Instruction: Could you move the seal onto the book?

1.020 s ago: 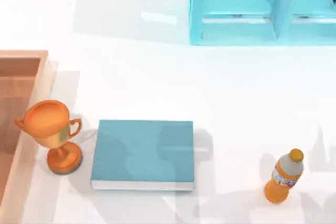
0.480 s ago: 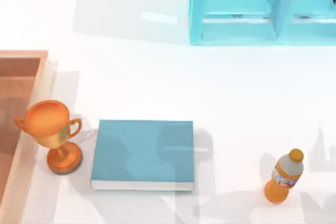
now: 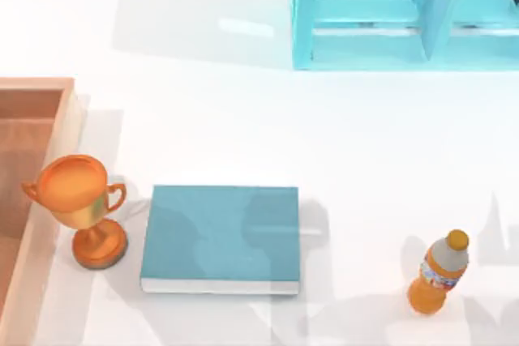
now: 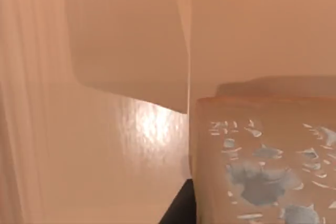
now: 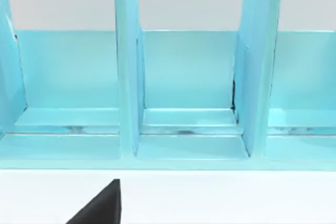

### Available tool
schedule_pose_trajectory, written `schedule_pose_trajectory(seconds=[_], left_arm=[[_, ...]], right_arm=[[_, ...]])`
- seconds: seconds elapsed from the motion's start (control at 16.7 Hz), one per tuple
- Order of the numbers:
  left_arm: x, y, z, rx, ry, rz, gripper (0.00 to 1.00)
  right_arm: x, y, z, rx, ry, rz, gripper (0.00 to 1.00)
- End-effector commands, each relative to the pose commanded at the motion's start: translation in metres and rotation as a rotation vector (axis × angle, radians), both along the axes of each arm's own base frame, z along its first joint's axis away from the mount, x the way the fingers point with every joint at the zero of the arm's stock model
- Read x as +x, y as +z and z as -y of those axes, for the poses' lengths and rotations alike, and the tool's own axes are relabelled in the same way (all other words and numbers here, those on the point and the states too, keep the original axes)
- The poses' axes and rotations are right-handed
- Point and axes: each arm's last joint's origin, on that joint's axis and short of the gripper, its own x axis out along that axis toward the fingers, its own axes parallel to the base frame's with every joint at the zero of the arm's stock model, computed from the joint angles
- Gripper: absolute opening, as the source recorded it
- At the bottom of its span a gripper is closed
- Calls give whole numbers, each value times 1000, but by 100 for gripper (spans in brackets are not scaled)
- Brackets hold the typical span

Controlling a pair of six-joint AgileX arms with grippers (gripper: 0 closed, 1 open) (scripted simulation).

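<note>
Across the white table point(image 3: 243, 111) the layout puts the work on the left side. A light-blue shelf unit point(image 3: 405, 14) stands at the far right, and the right wrist view faces its compartments with a dark tip of the right gripper point(image 5: 100, 205) low in front. That arm looks parked, and I cannot tell how wide it is set. A wooden box point(image 3: 49, 87) runs along the table's left edge. The book point(image 3: 220, 232) lies flat just right of it, its long axis running left to right and its teal cover bare. The trophy point(image 3: 81, 204) stands upright between box and book, just beside the book's left edge. An orange bottle point(image 3: 439, 277) stands well apart on the right. In the left wrist view the seal point(image 4: 262, 161) sits very close to the camera, a tan block with a flecked top face and warm wooden walls behind it, so I judge that it lies inside the box. A dark sliver of the left gripper point(image 4: 179, 211) touches or nearly touches its side. Whether it is wide, narrow or gripping the block, I cannot tell. The left arm is plainly the nearer one. The carry must go rightward from box to cover and rise enough to clear the box wall and the trophy. The broad, flat cover gives ample room to set the block down.
</note>
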Motion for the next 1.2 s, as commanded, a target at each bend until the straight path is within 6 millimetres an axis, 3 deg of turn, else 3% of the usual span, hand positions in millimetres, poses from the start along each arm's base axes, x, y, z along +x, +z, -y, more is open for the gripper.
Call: schedule_pose_trajectory(seconds=[0.18, 0.3, 0.48, 0.66, 0.78, 1.2], left_arm=[[6, 27, 5, -6, 23, 4, 0], [11, 51, 20, -6, 33, 6, 0], [16, 89, 71, -3, 13, 7, 0], [8, 121, 127, 2, -19, 6, 0], [0, 134, 149, 5, -23, 2, 0], [-2, 137, 156, 8, -22, -1, 0]], right_arm=[[0, 0, 0, 0, 0, 0, 100], [0, 0, 0, 0, 0, 0, 100], [0, 0, 0, 0, 0, 0, 100], [0, 0, 0, 0, 0, 0, 100], [0, 0, 0, 0, 0, 0, 100], [0, 0, 0, 0, 0, 0, 100]])
